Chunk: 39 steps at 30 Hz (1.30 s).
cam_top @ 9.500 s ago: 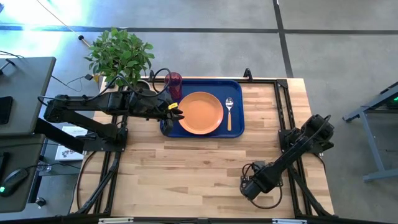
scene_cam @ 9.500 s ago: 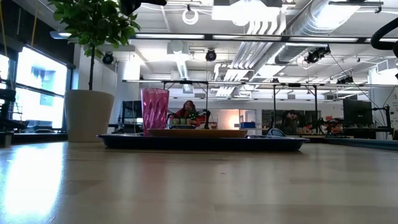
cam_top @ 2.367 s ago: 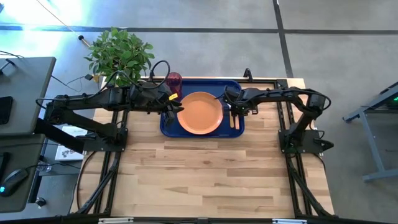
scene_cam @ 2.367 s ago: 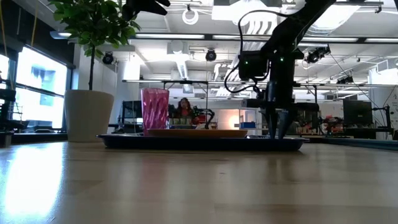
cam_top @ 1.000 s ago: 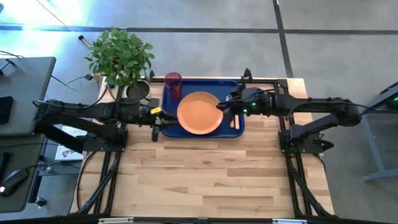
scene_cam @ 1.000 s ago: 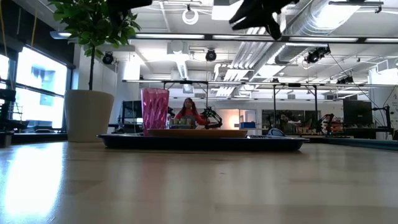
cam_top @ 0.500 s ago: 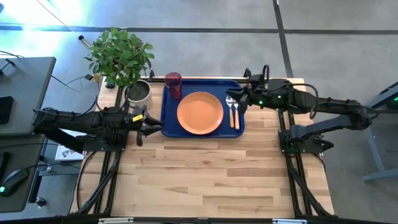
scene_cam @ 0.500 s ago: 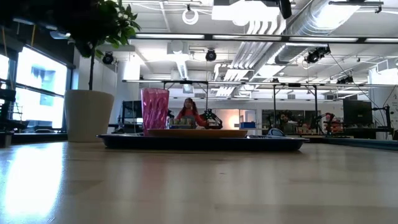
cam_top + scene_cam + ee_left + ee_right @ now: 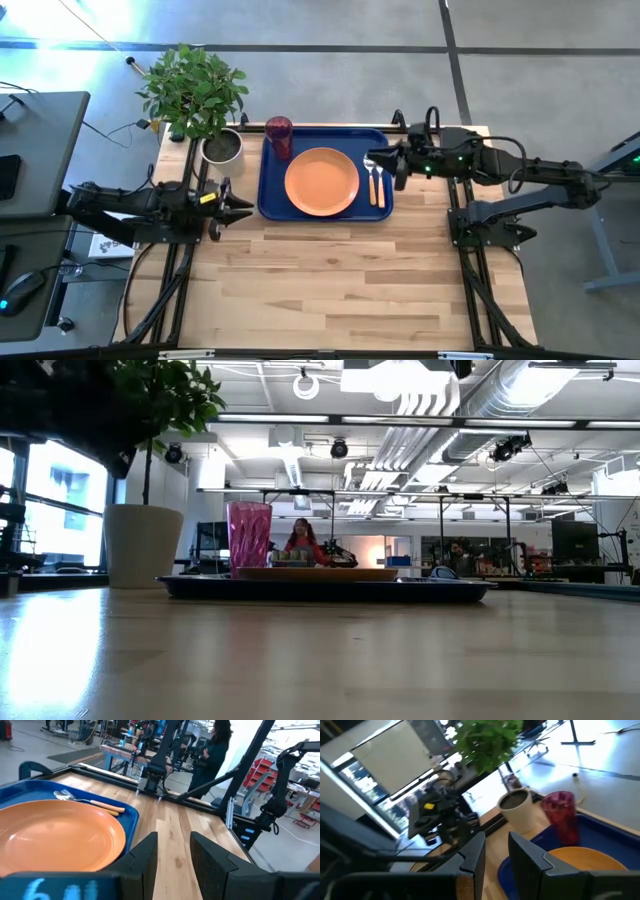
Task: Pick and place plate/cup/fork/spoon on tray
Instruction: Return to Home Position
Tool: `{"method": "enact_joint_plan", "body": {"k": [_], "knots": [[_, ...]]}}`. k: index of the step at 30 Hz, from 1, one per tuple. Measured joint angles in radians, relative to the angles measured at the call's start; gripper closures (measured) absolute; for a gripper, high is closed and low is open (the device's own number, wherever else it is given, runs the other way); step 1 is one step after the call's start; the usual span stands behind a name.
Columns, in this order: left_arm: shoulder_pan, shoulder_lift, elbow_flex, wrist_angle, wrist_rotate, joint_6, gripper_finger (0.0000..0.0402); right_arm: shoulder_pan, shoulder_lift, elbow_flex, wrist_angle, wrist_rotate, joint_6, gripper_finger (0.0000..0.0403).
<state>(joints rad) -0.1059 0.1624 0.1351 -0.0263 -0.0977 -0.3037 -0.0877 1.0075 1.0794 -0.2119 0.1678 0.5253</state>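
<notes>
high view shows fork (image 9: 372,183) and spoon (image 9: 382,184); low view hides both.

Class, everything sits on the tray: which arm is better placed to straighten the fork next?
Right. The right arm ends just beside the fork at the tray's right edge; the left arm waits beyond the plate.
</notes>
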Motion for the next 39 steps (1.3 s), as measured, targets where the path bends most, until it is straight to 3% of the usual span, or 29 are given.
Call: {"method": "enact_joint_plan", "body": {"k": [9,18,23,28,39], "knots": [[0.000,-0.121,-0.103,-0.001,-0.026,-0.001,0.0296,0.012,-0.051,-0.001,-0.017,-0.080,-0.122,0.0327],[0.000,-0.122,-0.104,0.002,-0.020,-0.014,0.0296,0.012,-0.276,-0.037,-0.162,0.000,-0.257,0.0327],[0.000,-0.122,-0.104,0.003,-0.020,-0.026,0.0296,0.026,-0.444,-0.205,-0.136,0.073,-0.260,0.0327],[0.000,-0.122,-0.104,0.003,-0.019,0.038,0.0296,0.032,-0.567,-0.430,-0.028,0.068,-0.261,0.0327],[0.000,-0.122,-0.104,0.003,-0.017,0.045,0.0296,0.031,-0.696,-0.806,0.184,0.064,-0.185,0.0327]]}}
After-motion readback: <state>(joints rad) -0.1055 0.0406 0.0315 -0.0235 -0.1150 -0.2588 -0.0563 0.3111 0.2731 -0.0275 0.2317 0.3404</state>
